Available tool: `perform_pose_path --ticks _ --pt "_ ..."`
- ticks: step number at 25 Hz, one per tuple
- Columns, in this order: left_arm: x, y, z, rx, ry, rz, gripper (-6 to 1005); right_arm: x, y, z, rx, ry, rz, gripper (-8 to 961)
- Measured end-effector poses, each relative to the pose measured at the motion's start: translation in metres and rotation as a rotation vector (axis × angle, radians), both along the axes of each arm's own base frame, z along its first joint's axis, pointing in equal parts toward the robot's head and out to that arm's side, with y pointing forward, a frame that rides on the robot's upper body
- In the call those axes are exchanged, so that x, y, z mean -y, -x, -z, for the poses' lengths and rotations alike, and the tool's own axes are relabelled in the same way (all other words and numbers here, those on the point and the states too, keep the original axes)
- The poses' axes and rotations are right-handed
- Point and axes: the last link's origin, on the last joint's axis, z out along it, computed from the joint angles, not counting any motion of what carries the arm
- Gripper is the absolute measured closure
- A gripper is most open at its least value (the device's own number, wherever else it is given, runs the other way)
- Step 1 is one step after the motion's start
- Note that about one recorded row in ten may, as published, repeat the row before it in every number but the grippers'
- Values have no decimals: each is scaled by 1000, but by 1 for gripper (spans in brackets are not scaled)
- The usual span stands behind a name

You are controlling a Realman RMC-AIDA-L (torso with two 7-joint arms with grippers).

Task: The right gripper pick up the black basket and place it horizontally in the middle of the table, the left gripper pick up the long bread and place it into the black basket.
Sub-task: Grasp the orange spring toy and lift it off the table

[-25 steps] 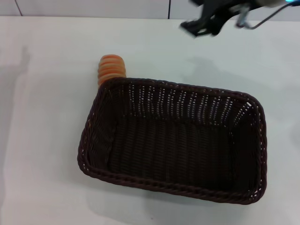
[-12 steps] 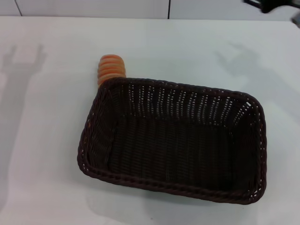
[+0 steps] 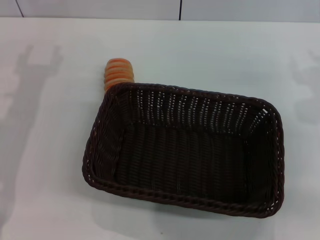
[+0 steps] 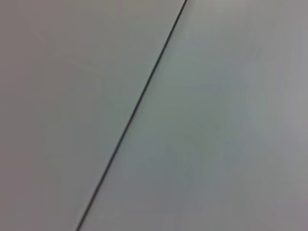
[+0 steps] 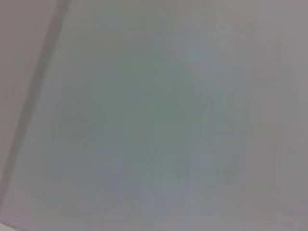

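Observation:
The black basket (image 3: 185,147) lies on the white table (image 3: 50,150) in the middle of the head view, its long side running left to right, slightly skewed, and it is empty. The long bread (image 3: 119,73) lies on the table just behind the basket's far left corner; only its striped end shows, the rest is hidden by the basket's rim. Neither gripper is in view in any frame. Only a gripper-shaped shadow falls on the table at far left, and a fainter one at far right.
The table's far edge meets a pale wall with a dark seam (image 3: 180,9). The left wrist view shows only a pale surface with a dark seam (image 4: 139,101). The right wrist view shows only a pale surface with a grey band at the left.
The right gripper, at the top right one second ago, has moved out of the head view. The shadow at far left has shifted rightward. Basket and bread have not moved.

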Motion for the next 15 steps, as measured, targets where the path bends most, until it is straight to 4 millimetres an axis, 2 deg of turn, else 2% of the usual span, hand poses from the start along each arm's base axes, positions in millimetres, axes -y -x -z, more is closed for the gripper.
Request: perform_pose_path --ticks 3,5,11,13,15 --pt "-3 -15 -2 11 -2 53 189 -5 -12 9 34 -105 83 423" --pt "-4 -22 -3 11 -3 73 189 -5 -12 11 41 -138 95 423" --pt "-5 -26 -5 8 -3 88 189 5 -3 10 56 -305 95 423" --pt "-6 -26 -5 7 -4 89 189 15 -2 9 65 -425 58 422" --pt "-6 -26 -5 4 -6 88 189 18 -3 9 57 -467 36 422"
